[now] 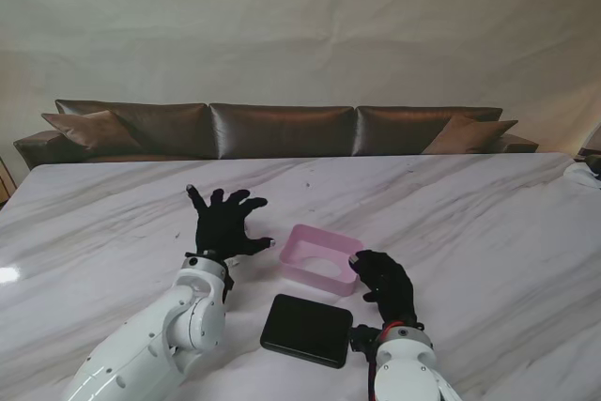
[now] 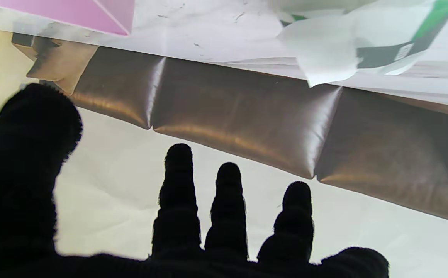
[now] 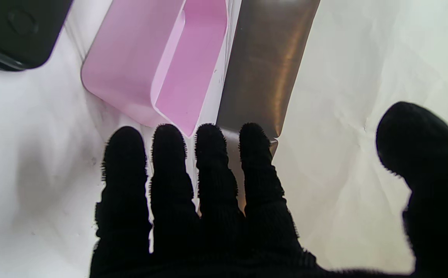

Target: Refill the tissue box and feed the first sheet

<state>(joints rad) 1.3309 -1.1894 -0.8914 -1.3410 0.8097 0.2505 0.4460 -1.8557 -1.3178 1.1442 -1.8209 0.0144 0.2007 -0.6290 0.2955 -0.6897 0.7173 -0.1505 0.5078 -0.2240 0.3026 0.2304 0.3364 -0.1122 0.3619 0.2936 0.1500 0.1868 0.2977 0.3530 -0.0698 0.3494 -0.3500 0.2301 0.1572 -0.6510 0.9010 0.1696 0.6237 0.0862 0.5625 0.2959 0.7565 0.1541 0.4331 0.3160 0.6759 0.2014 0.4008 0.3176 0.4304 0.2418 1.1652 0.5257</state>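
The pink tissue box shell [image 1: 321, 258] rests on the white marble table [image 1: 470, 213], near the table's near edge and roughly midway between its left and right edges. The shell is an open, hollow rectangular body with an oval opening visible in its lower face; no tissue is visible inside it. A black rectangular lid or base plate [image 1: 307, 330] lies flat on the table just nearer to me than the shell, close to the near edge, and is apart from the shell. The left hand [image 1: 225, 221], in a black glove, is positioned to the left of the shell with all five fingers spread wide; it holds nothing, and its thumb tip points toward the shell's left end without clear contact. In the left wrist view the fingers [image 2: 177, 193] are extended and separated, and a corner of the pink shell [image 2: 92, 13] is in frame. That view also shows a crumpled white plastic wrapper with green and black print [image 2: 363, 38] lying on the table; its location relative to the table edges cannot be determined. The right hand [image 1: 385, 284], also gloved in black, sits at the shell's right near corner with fingers extended and grasping nothing; whether the fingertips touch the shell cannot be determined. In the right wrist view the four fingers [image 3: 170, 162] lie side by side, the thumb held well apart. A brown leather sofa [image 1: 282, 129] stands beyond the table's far edge.
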